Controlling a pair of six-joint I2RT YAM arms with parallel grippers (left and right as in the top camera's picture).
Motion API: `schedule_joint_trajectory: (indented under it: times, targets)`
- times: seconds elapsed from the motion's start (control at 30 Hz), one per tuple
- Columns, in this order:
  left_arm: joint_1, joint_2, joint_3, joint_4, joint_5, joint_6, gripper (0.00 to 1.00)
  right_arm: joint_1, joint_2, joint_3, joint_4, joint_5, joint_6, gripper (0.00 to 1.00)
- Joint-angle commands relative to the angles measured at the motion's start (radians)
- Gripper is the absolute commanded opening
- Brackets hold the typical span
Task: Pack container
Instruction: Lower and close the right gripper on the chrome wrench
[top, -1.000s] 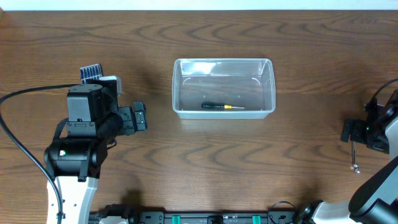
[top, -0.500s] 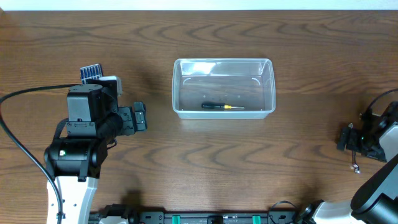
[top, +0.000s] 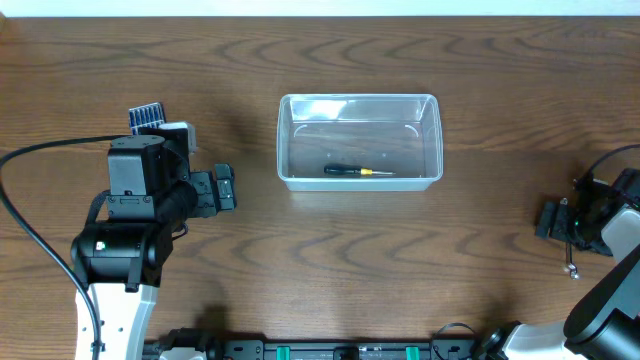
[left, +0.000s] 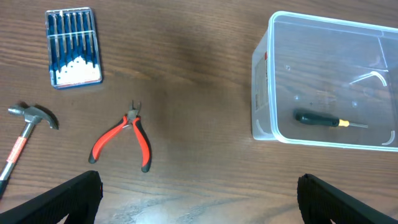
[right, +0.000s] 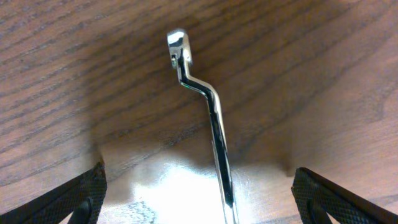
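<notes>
Step in hand, as I read it: the right arm is going for the thin chrome offset wrench (right: 211, 118) lying flat on the brown wooden bench (top: 330, 270). Right pincer (right: 198, 177) is spread wide and holds nothing. Its black fingers (right: 68, 199) sit either side of the wrench shaft, not touching it. To do it well:
- centre the shaft between the fingers
- go down until the tips reach the bench, since the wrench is thin and lies flat
- close across the straight shank, not the bent neck
- lift level

Chrome looks slippery, so a tip-only grip could let it swing. Pincer height above the bench: very low.

Clear see-through plastic rectangular container (top: 360, 97) sits mid-bench toward the far side, well apart from the right pincer and nearer the left arm. Inside is one black-handled screwdriver with a yellow collar (top: 350, 171), flat near the front wall, nothing else. Left pincer (left: 199, 186) is wide open and empty. It looks over red-handled pliers (left: 124, 140), a small hammer (left: 28, 124) and a blue case of small screwdrivers, all outside the container.
</notes>
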Motion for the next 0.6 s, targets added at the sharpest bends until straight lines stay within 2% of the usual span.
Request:
schedule_joint_trajectory:
  times: [0.0,0.47,0.57]
  targets:
    - [0.000,0.000,0.021,-0.002,-0.005,0.017,0.98,-0.010,0.012,-0.026,0.003,-0.013,-0.012,0.96]
    - [0.000,0.000,0.021,-0.011,-0.005,0.018,0.99,-0.011,0.012,-0.027,-0.026,-0.018,-0.011,0.84]
    - [0.000,0.000,0.021,-0.019,-0.005,0.018,0.98,-0.019,0.012,-0.027,-0.030,-0.010,-0.011,0.79]
